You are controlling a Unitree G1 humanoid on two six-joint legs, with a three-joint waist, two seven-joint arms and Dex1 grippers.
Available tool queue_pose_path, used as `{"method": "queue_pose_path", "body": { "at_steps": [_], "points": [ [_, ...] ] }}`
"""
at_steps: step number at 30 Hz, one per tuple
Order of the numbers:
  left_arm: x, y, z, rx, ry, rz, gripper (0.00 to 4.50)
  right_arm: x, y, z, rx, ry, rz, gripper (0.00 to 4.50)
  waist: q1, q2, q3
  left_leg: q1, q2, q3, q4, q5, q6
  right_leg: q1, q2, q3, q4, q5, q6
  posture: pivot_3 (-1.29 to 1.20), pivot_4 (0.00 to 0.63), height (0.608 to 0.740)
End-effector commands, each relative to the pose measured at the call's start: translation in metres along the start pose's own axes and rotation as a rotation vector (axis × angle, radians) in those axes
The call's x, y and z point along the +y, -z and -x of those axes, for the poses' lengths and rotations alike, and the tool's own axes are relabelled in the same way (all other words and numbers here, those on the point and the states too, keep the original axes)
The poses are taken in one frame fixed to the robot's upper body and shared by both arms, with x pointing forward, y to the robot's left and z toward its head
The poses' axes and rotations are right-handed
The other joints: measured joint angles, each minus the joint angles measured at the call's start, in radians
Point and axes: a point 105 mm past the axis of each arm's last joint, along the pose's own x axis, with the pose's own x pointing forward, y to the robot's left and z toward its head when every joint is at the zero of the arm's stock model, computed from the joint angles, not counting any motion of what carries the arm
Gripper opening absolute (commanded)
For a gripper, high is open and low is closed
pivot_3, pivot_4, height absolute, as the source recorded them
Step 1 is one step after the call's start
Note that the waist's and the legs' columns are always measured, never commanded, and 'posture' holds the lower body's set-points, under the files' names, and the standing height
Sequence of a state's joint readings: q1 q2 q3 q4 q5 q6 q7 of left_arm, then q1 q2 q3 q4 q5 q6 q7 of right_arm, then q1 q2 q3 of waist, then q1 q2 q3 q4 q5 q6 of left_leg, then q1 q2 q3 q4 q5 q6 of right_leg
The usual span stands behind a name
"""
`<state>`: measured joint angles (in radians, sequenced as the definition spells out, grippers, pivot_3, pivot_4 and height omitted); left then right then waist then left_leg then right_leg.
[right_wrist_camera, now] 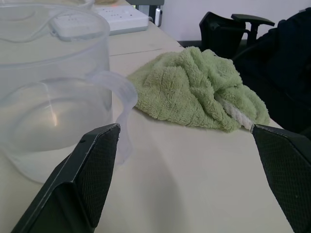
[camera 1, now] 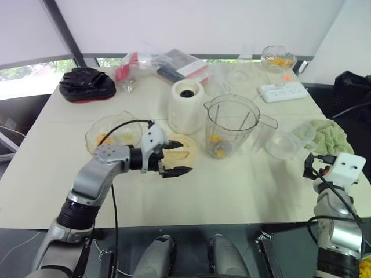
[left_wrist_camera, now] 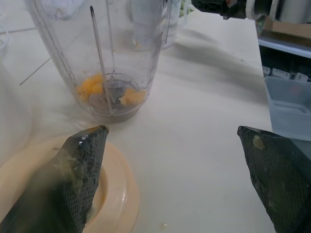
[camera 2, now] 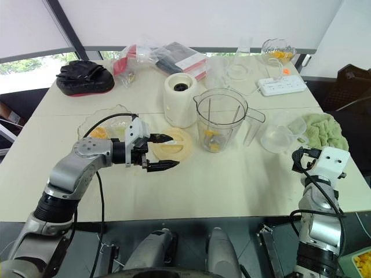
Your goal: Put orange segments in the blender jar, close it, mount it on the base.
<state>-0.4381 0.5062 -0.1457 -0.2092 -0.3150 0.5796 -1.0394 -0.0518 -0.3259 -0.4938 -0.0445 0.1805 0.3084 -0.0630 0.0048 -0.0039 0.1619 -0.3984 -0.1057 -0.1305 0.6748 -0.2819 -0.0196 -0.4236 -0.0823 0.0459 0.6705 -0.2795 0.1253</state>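
Jar [camera 1: 231, 127] stands upright, mouth up, handle toward right; left hand [camera 1: 185, 156] spread empty at flat lid [camera 1: 191, 152], right hand [right_wrist_camera: 183, 127] released

- Head pair is looking down over the shared counter [camera 1: 232, 194].
- Left wrist is facing the blender jar [left_wrist_camera: 112, 48] closely.
- Right wrist is facing the towel [right_wrist_camera: 194, 92], low.

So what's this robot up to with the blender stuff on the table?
It is making up a blender. A few orange segments lie at the bottom of the blender jar, which stands open on the table, in front of the white base and not mounted. The left gripper hovers open at the cream lid lying flat beside the jar. The right gripper is open and empty near a clear cup and a green towel.
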Motion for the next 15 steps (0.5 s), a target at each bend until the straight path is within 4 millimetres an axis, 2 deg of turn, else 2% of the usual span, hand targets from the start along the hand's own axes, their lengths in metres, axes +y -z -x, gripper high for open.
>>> {"method": "queue_pose_path", "body": {
  "at_steps": [1, 8, 15],
  "points": [
    [-0.003, -0.008, 0.001, -0.02, 0.007, -0.039, 4.45, -0.008, -0.015, -0.004, -0.059, 0.027, -0.008, 4.5, 0.0, 0.0, 0.0, 0.0, 0.0, 0.0, 0.0, 0.0, 0.0, 0.0, 0.0, 0.0, 0.0, 0.0, 0.0, 0.0, 0.15, 0.74],
    [-0.004, -0.006, 0.002, -0.016, -0.002, -0.035, 4.45, -0.006, -0.015, -0.01, -0.058, 0.023, -0.023, 4.5, -0.002, 0.0, 0.0, 0.002, 0.0, 0.002, -0.002, 0.0, 0.0, 0.0, 0.0, 0.001, 0.0, 0.0, 0.0, 0.0, 0.15, 0.74],
    [-0.003, -0.004, 0.004, -0.009, -0.012, -0.038, 4.45, 0.005, -0.014, -0.008, -0.043, -0.039, -0.024, 4.5, -0.016, 0.0, 0.0, 0.006, 0.0, 0.005, -0.009, 0.0, 0.0, 0.0, 0.0, 0.004, -0.001, 0.0, 0.0, 0.0, 0.15, 0.74]
  ]
}}
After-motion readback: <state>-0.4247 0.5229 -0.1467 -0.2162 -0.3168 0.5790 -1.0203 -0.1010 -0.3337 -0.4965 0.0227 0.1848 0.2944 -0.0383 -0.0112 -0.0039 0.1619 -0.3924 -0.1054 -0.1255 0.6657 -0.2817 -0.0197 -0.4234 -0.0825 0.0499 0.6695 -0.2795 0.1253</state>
